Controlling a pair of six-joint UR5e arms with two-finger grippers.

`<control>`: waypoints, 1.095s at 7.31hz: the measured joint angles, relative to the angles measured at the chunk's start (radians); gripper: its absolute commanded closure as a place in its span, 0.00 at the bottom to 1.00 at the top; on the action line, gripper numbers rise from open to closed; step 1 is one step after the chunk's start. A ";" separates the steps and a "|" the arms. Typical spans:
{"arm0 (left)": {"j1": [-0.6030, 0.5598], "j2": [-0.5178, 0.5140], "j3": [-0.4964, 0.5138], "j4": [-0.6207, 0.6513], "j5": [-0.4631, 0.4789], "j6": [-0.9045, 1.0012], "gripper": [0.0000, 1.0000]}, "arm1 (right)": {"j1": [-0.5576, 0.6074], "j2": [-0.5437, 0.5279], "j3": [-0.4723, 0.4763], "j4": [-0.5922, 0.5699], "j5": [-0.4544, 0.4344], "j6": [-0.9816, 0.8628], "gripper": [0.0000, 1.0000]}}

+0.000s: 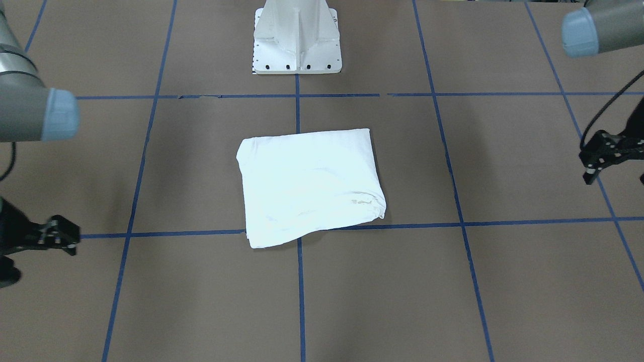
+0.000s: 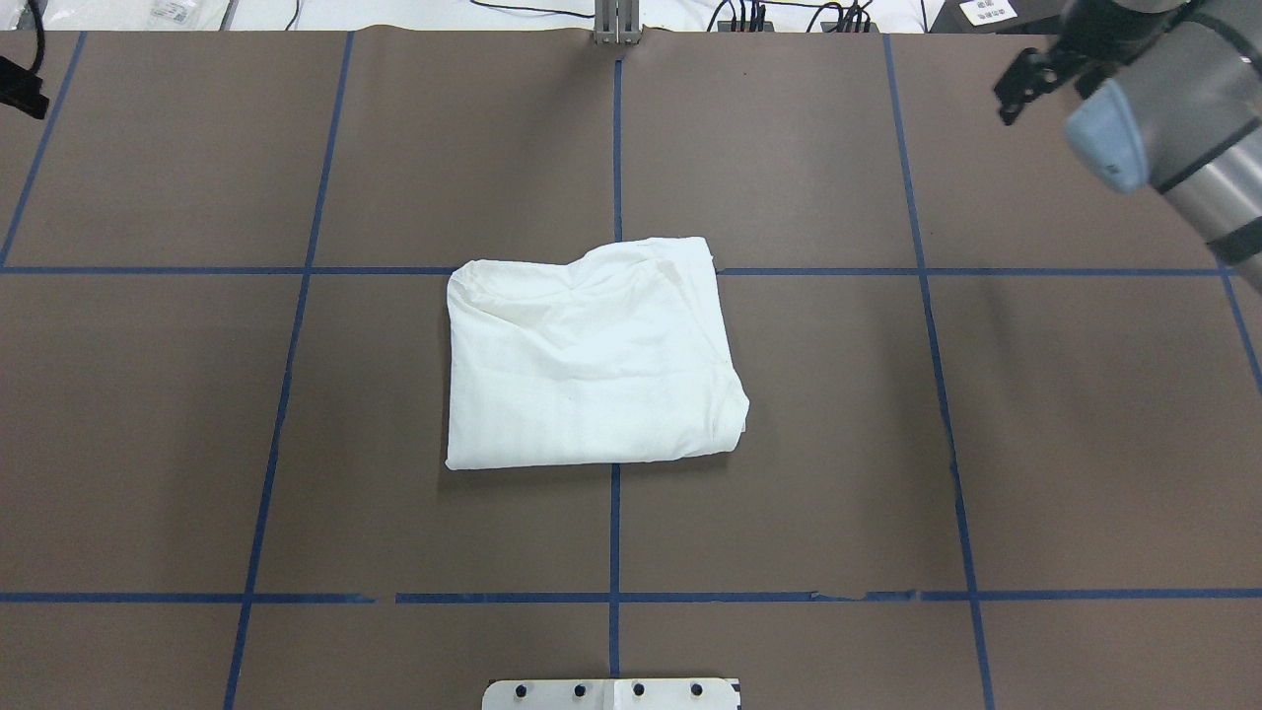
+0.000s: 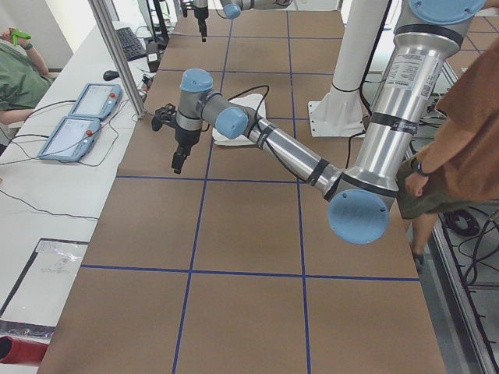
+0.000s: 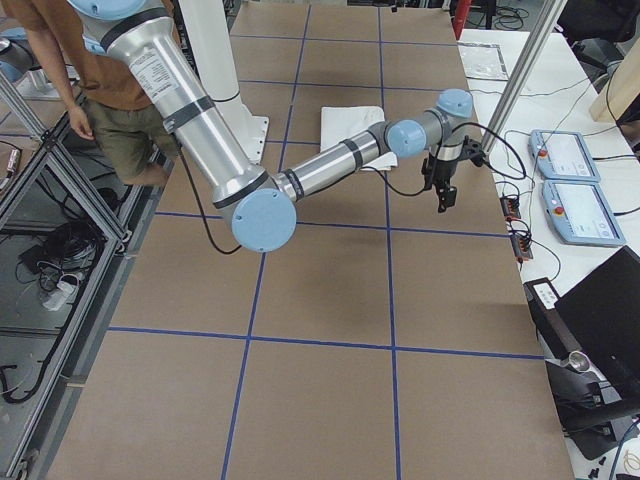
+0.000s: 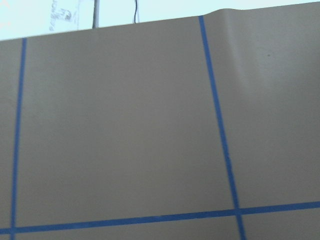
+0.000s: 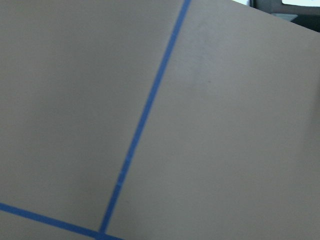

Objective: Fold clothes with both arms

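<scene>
The white T-shirt (image 1: 307,186) lies folded into a rough rectangle in the middle of the brown table (image 2: 148,414); its print and collar are hidden. It also shows in the overhead view (image 2: 582,365). My left gripper (image 1: 588,177) hangs empty far off to the shirt's side, its fingers wide open; in the overhead view the left gripper (image 2: 25,99) sits at the far left corner. My right gripper (image 1: 69,245) is empty on the opposite side, fingers wide open, and also shows at the overhead view's top right (image 2: 1008,110). Both wrist views show only bare table and blue tape.
The white pedestal base (image 1: 297,40) stands at the robot's side of the table. Blue tape lines (image 2: 614,148) grid the surface. Teach pendants (image 4: 570,180) lie on a side bench. One person (image 3: 468,132) stands by the table, another (image 3: 15,78) sits at the bench.
</scene>
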 measured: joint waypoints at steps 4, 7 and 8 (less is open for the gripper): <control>-0.239 0.060 0.193 -0.021 -0.082 0.543 0.00 | 0.262 -0.278 0.017 -0.072 0.060 -0.413 0.00; -0.257 0.178 0.211 -0.153 -0.080 0.540 0.00 | 0.298 -0.413 0.010 0.041 0.049 -0.435 0.00; -0.262 0.210 0.214 -0.182 -0.075 0.537 0.00 | 0.306 -0.447 0.003 0.076 0.054 -0.430 0.00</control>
